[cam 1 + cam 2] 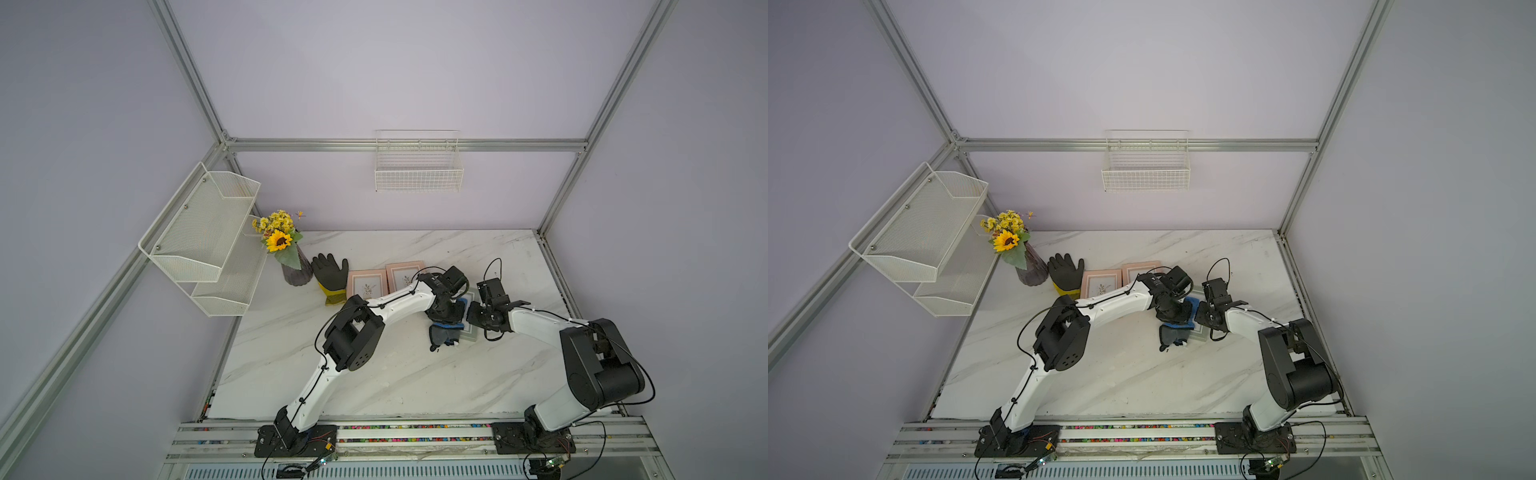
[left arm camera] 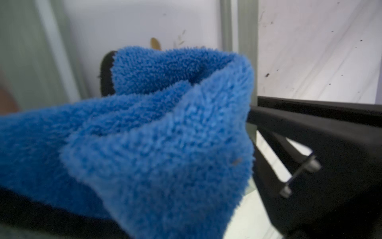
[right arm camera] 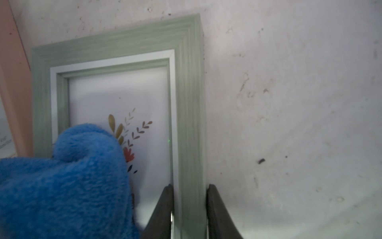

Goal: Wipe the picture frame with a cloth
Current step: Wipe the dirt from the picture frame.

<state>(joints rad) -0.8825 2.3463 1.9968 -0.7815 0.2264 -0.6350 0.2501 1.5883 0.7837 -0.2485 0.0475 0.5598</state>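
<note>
So the left claw (image 1: 449,318) is clamped on the bunched cloth (image 2: 165,134), which sits on the glass (image 3: 124,93) of the green frame (image 3: 186,82) lying on the desk (image 1: 374,374). The right claw (image 3: 190,187) pinches the frame's side rail. A firm pinch plus slow, light sweeps should stop it sliding.

In both top views the scene is lit softly and evenly from above, at moderate brightness and with a cool lilac cast. Only faint, diffuse shadows are cast on the marble table (image 1: 374,382). The aluminium posts (image 1: 187,70) are splayed outward toward the picture edges. In the left wrist view the cloth (image 2: 165,124) is rendered sharpest at its middle fold and blurred nearest the lens, and the background is left out of focus. In the right wrist view the picture frame (image 3: 188,93) is shown fairly sharp. Its glass is washed by pale glare, and a tiny green glint is caught there.
</note>
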